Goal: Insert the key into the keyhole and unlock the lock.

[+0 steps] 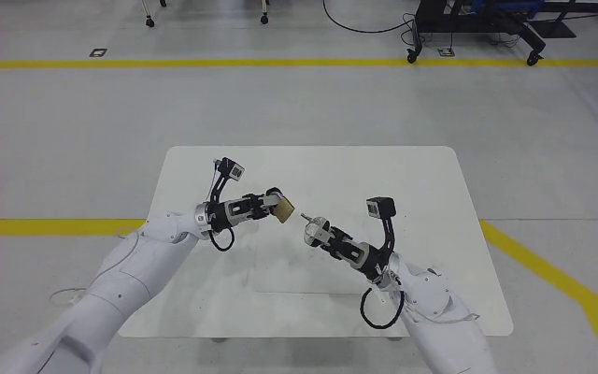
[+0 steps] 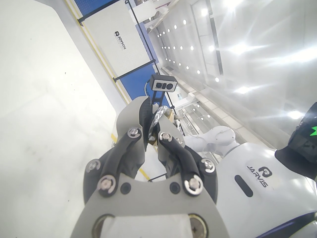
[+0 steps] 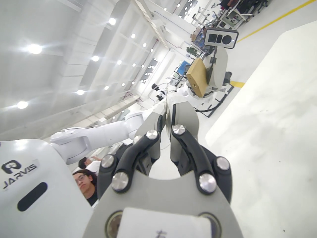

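The left jaws are clamped on the brass lock (image 1: 284, 209), whose body juts past their tips above the counter (image 1: 392, 168) with its keyhole (image 3: 195, 84) end facing the right jaws; these are pinched together on the key (image 3: 167, 115), its blade poking out ahead, apart from the lock. I judge the lock dense, rigid and smooth-sided, best gripped across its flat faces so it cannot twist, and the key light, thin and stiff, best held by its head. Printed marks sit on an arm shell (image 2: 257, 172) and a far panel (image 2: 118, 43); the lock shows no legible writing.
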